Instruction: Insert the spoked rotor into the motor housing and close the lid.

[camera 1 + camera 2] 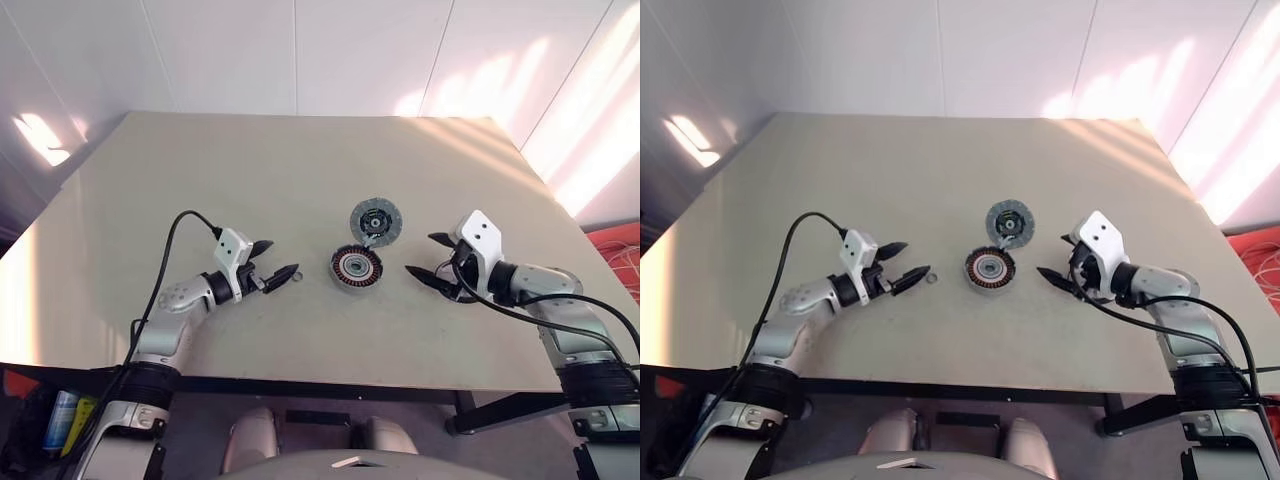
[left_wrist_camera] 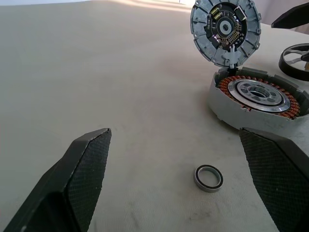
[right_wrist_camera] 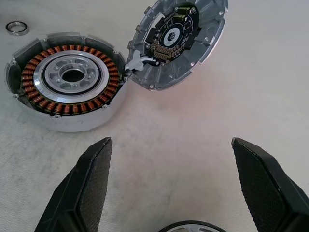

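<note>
The motor housing [image 1: 356,268] lies open on the table's middle, its copper windings ringing a silvery centre [image 3: 72,75]. The lid [image 1: 377,220] stands tilted at the housing's far rim, with its dark ringed inner face [image 3: 176,36] showing. The spoked rotor [image 2: 297,55] lies on the table right of the housing, and its rim [image 3: 186,226] shows low between my right gripper's fingers. My left gripper [image 1: 283,257] hovers open and empty left of the housing. My right gripper [image 1: 420,254] is open and empty on the housing's right, tilted down a little.
A small dark-rimmed metal ring [image 2: 208,178] lies on the table just ahead of my left gripper, between it and the housing. The beige table [image 1: 250,170] stretches bare to its far edge. A black cable [image 1: 175,240] loops over my left arm.
</note>
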